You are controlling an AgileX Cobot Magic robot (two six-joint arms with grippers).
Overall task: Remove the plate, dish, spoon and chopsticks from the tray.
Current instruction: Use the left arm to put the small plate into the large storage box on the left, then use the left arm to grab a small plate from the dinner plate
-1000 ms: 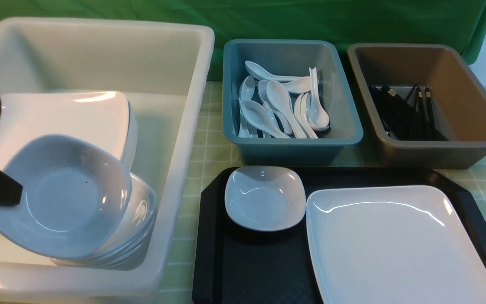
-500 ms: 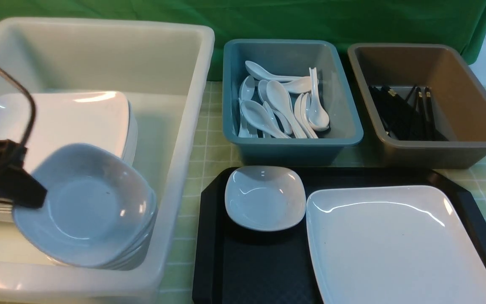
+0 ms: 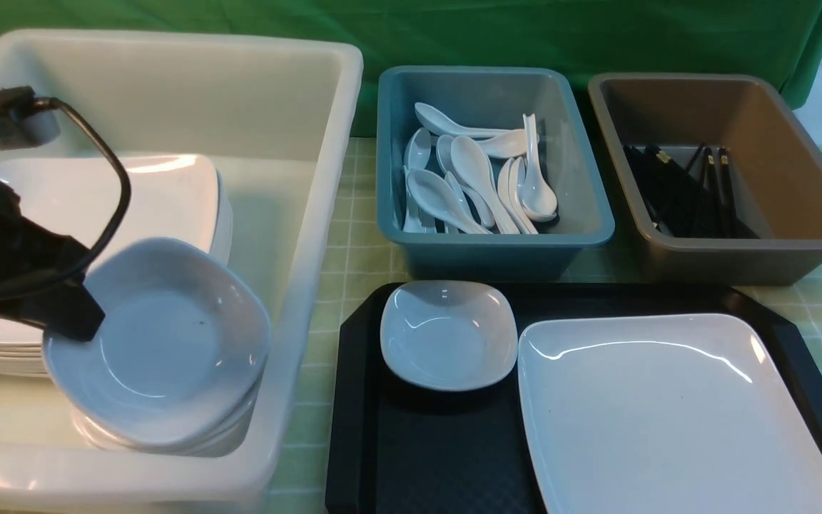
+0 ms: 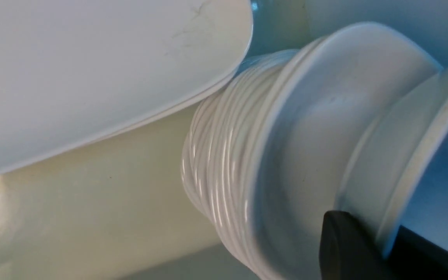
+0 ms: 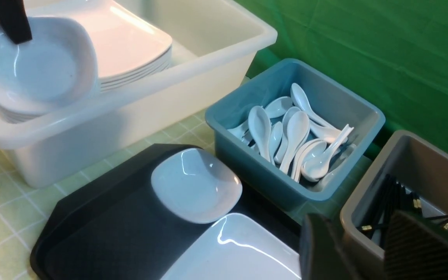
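In the front view, the left gripper [image 3: 72,318] was at 9 o'clock, its jaws pinched shut on the near-left rim of a small white dish [image 3: 161,350]. That dish sat slightly tilted on or just above a stack of bowls [image 3: 168,437] in the white tub [image 3: 325,178]; whether it touched the stack could not be told. A stack of plates [image 3: 168,193] lay at the dish's 11 o'clock. The black tray [image 3: 439,457] filled the 5 o'clock area. It carried a second dish [image 3: 447,335] in its 11 o'clock corner and the big plate [image 3: 668,421] just beside that, at the dish's 4 o'clock. At 12 o'clock from the tray stood the teal tub [image 3: 489,260] of spoons [image 3: 472,178], and at 1 o'clock the brown tub [image 3: 739,268] with the chopsticks [image 3: 682,193].

In the left wrist view, the left gripper [image 4: 387,249] clamped the dish [image 4: 422,128] by its rim, one black finger on either side. The ribbed rims of the stack of bowls [image 4: 216,155] lay under it, and the stack of plates [image 4: 91,70] was close by.

In the right wrist view, the right gripper [image 5: 358,233] hung above the tray [image 5: 103,233], near the brown tub [image 5: 426,155]. Its jaws were parted and held nothing. The second dish [image 5: 196,186] and the plate [image 5: 239,252] lay on the tray, close together. The spoons [image 5: 294,136] filled the teal tub [image 5: 247,163], and the chopsticks [image 5: 387,194] lay in the brown one.
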